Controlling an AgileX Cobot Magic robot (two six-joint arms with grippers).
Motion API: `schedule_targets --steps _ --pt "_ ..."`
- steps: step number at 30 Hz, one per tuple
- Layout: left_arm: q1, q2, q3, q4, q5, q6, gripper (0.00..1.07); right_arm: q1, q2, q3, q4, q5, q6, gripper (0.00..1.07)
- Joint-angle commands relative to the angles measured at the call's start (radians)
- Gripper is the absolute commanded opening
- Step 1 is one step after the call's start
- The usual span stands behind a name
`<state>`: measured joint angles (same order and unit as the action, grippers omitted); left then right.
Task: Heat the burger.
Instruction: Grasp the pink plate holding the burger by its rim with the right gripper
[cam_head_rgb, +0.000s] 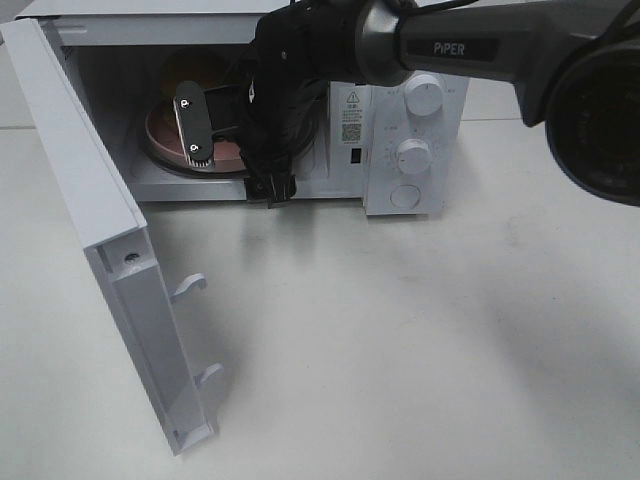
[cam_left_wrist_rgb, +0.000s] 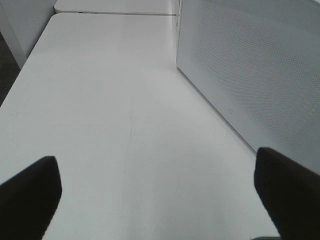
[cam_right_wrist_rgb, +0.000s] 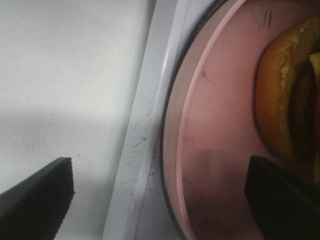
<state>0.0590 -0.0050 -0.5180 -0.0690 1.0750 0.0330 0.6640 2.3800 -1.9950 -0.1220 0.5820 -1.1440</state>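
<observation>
Both gape: left gripper (cam_left_wrist_rgb: 155, 167) over smooth table (cam_left_wrist_rgb: 100, 95), right gripper (cam_right_wrist_rgb: 159, 172) over scuffed pink plate (cam_right_wrist_rgb: 215, 120) bearing burger (cam_right_wrist_rgb: 282, 90).

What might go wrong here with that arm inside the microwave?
The right claw hangs open right over the rim of the pink plate; withdrawing could snag it and drag the burger toward the sill. The door stands wide open, and shutting it now might hit the arm.

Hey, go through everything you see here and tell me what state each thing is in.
Microwave door: swung wide open.
Pink plate: inside the microwave.
Burger: resting on the plate.
Right gripper: jaws open, empty, over the plate's rim.
Left gripper: jaws open, empty, above the table.
</observation>
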Motion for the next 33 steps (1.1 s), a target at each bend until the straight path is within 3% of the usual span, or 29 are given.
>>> schedule_targets --steps 1,18,19,21,22,24,25,26,27,28,30,33 --pt "0.000 -0.008 0.001 0.003 -0.004 -0.001 1.00 0.000 0.044 -0.065 -0.004 0.027 0.022 0.88" --pt "0.000 -0.008 0.001 0.003 -0.004 -0.001 1.00 -0.029 0.145 -0.196 0.002 0.036 0.033 0.79" --pt "0.000 -0.008 0.001 0.003 -0.004 -0.001 1.00 -0.035 0.145 -0.196 0.003 0.036 0.033 0.73" --pt "0.000 -0.008 0.001 0.003 -0.004 -0.001 1.00 -0.035 0.145 -0.196 0.003 0.036 0.033 0.69" --pt "0.000 -0.008 0.001 0.003 -0.004 -0.001 1.00 -0.035 0.145 -0.196 0.003 0.036 0.033 0.58" --pt "0.000 -0.008 0.001 0.003 -0.004 -0.001 1.00 -0.035 0.145 -0.196 0.003 0.037 0.033 0.53" --pt "0.000 -0.008 0.001 0.003 -0.004 -0.001 1.00 -0.035 0.145 -0.196 0.003 0.042 0.033 0.37" --pt "0.000 -0.008 0.001 0.003 -0.004 -0.001 1.00 -0.035 0.145 -0.196 0.003 0.042 0.033 0.37" --pt "0.000 -0.008 0.001 0.003 -0.004 -0.001 1.00 -0.034 0.145 -0.196 0.008 0.050 0.033 0.23" --pt "0.000 -0.008 0.001 0.003 -0.004 -0.001 1.00 -0.034 0.145 -0.196 0.008 0.050 0.033 0.23" --pt "0.000 -0.008 0.001 0.003 -0.004 -0.001 1.00 -0.032 0.145 -0.196 0.011 0.055 0.033 0.02" --pt "0.000 -0.008 0.001 0.003 -0.004 -0.001 1.00 -0.032 0.144 -0.196 0.028 0.070 0.026 0.00"
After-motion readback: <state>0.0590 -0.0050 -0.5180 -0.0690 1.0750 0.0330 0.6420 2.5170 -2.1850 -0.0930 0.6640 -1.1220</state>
